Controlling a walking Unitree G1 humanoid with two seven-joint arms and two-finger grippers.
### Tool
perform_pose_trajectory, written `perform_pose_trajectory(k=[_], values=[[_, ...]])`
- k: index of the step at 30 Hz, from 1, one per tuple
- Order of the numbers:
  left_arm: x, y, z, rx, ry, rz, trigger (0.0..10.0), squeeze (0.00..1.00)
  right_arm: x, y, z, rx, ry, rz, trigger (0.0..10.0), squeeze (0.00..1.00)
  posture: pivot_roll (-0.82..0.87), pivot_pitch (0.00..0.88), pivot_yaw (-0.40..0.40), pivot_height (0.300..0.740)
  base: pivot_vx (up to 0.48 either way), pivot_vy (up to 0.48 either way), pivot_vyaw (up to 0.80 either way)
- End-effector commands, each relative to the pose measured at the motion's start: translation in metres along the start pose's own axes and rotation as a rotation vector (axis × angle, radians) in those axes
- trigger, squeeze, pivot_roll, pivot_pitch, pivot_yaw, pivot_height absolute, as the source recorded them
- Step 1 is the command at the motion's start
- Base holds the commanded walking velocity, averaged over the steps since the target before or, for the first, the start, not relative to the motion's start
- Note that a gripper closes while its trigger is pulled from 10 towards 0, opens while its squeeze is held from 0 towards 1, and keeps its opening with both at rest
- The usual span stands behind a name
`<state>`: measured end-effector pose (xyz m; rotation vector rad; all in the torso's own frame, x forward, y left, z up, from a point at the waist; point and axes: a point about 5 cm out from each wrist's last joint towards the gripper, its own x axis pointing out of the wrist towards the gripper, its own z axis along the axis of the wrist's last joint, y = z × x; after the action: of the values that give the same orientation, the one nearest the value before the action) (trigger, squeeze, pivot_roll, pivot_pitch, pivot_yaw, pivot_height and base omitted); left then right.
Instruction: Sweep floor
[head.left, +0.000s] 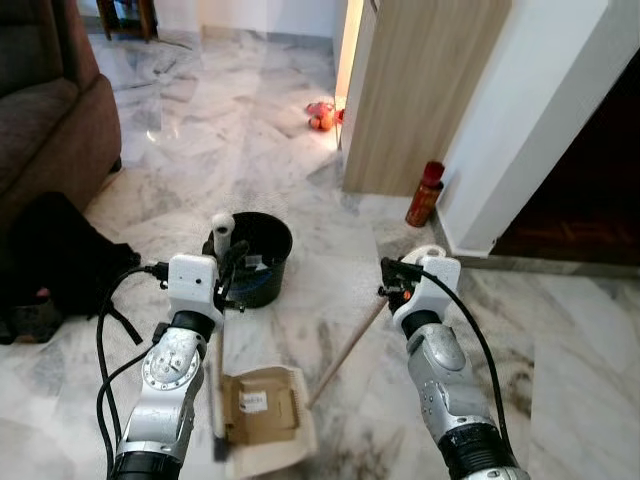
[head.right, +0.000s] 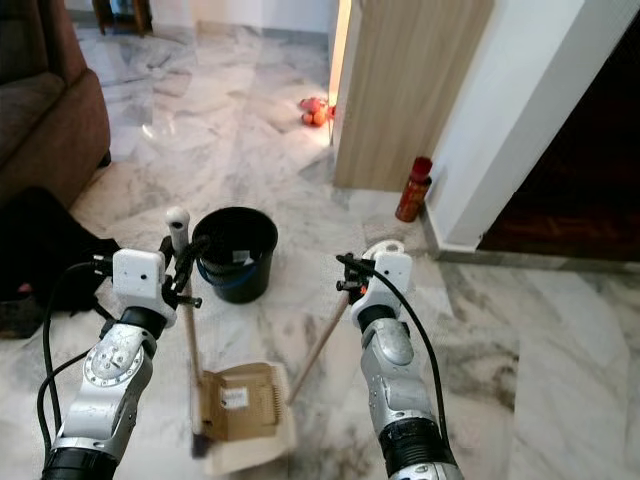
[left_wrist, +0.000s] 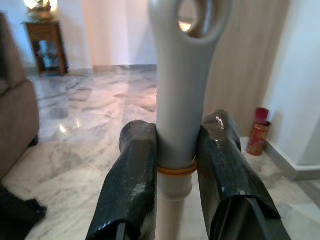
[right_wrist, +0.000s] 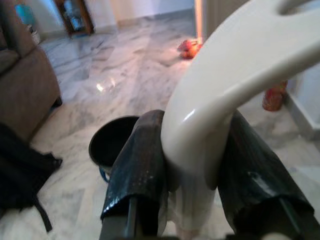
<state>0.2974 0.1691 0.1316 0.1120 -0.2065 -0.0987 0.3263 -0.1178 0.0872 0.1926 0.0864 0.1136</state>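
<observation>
Nearest, below and between the two sets of jaws, a piece of brown cardboard (head.left: 258, 404) lies in the pale dustpan (head.left: 288, 447) on the marble floor (head.left: 560, 360). The left gripper (left_wrist: 175, 172) has its two fingers clamped tight on the grey broom handle (left_wrist: 178, 120), with no gap either side; the stick drops straight down from the jaws to dark bristles (head.left: 218, 440) at the pan's left side. The right gripper (right_wrist: 192, 165) is closed just as firmly on the looped white grip of the dustpan handle (right_wrist: 225, 95), whose wooden shaft (head.left: 345, 350) slants down from the jaws to the pan.

To do this step well, I judge the pan lip should stay flat on the floor while the broom draws short strokes toward it, so the cardboard cannot slide out.

Just beyond the left jaws stands a black bucket (head.left: 262, 255), probably where the pan gets emptied. Farther off are a red can (head.left: 424, 195), a wooden panel (head.left: 420, 90) and a brown sofa (head.left: 50, 110).
</observation>
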Motion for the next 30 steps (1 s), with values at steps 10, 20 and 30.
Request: perform_pose_trajectory(k=[10, 20, 30], values=[[0.0017, -0.0023, 0.0095, 0.004, -0.048, -0.009, 10.0, 0.00, 0.0021, 0.0058, 0.0087, 0.017, -0.045, 0.022, 10.0, 0.00, 0.12, 0.080, -0.107, 0.740, 0.345, 0.000, 0.13], [0.0019, -0.0029, 0.0092, 0.002, -0.049, -0.004, 10.0, 0.00, 0.0027, 0.0032, 0.0093, 0.027, -0.044, 0.015, 10.0, 0.00, 0.12, 0.086, -0.111, 0.740, 0.346, 0.000, 0.21], [0.0008, -0.0017, 0.0106, 0.002, -0.064, 0.006, 10.0, 0.00, 0.0025, 0.0031, 0.0110, 0.032, -0.052, 0.016, 10.0, 0.00, 0.12, 0.098, -0.112, 0.740, 0.032, 0.000, 0.00]])
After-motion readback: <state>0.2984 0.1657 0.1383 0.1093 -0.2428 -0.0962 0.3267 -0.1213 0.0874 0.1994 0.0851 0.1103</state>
